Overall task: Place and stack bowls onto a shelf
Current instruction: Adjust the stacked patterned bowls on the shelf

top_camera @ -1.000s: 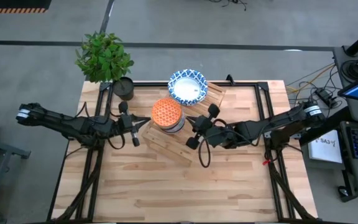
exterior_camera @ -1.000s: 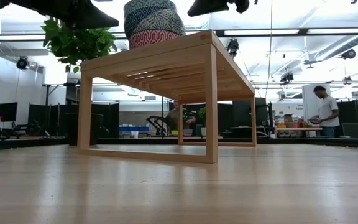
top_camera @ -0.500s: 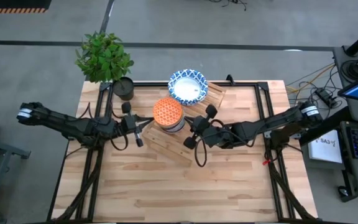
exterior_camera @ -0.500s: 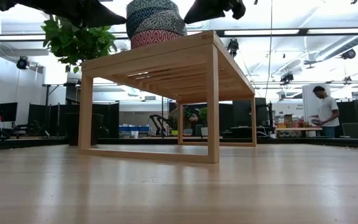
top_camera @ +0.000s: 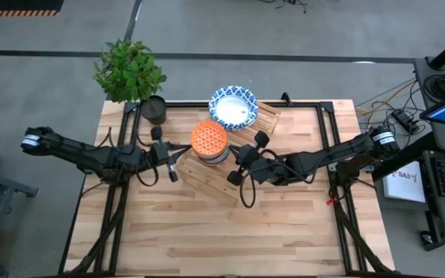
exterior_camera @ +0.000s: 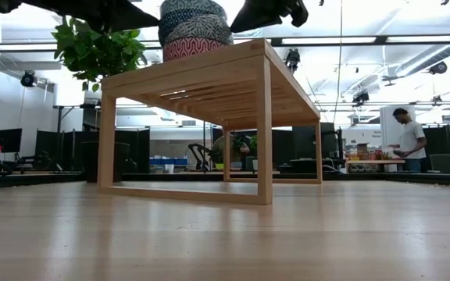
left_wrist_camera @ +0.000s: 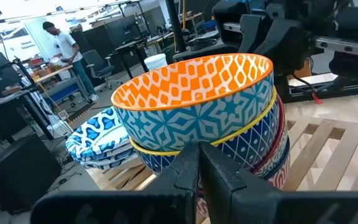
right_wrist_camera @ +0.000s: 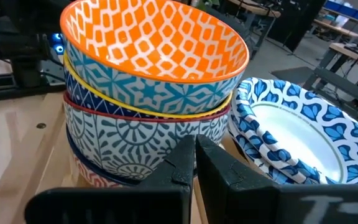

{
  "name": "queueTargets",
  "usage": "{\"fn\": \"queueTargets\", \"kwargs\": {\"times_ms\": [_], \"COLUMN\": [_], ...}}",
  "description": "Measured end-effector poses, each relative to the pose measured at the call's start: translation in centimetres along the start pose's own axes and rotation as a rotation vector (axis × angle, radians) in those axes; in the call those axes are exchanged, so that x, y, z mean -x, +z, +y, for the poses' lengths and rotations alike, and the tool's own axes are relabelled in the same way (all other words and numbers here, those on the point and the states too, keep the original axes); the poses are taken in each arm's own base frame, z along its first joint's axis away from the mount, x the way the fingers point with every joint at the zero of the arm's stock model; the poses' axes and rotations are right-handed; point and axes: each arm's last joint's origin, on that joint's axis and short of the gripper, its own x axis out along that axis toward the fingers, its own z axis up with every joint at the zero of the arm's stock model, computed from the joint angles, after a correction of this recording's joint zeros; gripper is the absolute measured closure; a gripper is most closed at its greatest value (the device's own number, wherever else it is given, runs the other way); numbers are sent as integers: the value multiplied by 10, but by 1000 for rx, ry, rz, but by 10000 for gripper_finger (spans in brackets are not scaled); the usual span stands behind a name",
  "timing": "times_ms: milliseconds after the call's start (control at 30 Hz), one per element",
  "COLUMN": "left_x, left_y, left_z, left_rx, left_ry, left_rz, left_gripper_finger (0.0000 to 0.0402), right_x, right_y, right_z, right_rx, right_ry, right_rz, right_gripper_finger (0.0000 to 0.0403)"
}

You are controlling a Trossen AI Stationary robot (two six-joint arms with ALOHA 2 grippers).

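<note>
Orange bowl (top_camera: 208, 139) — stacked between left gripper (top_camera: 173, 157), right gripper (top_camera: 242, 161).

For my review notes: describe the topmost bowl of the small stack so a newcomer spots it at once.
On the wooden shelf mid-table, a stack of small bowls stands beside the blue-rimmed white bowls. The orange bowl crowns it, the only one with an orange-and-white lattice inside.

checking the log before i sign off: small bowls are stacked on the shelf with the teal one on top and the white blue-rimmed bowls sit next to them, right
Yes: the top of the stack of small bowls is the orange bowl, teal on the outside, as the right wrist view and the high view show. The rest holds: the stack stands on the shelf and the white blue-rimmed bowls sit next to it.
</note>
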Motion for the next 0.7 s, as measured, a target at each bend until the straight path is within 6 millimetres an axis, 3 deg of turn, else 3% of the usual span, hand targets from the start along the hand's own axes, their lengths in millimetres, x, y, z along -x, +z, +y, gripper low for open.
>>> {"fn": "queueTargets", "kwargs": {"times_ms": [700], "left_x": [0], "left_y": [3], "left_z": [1], "left_rx": [17], "left_ry": [1], "left_rz": [-24], "left_gripper_finger": [402], "right_x": [-1], "right_y": [-3], "right_z": [3], "right_rx": [0], "right_ry": [31], "right_rz": [15], "right_gripper_finger": [392]}}
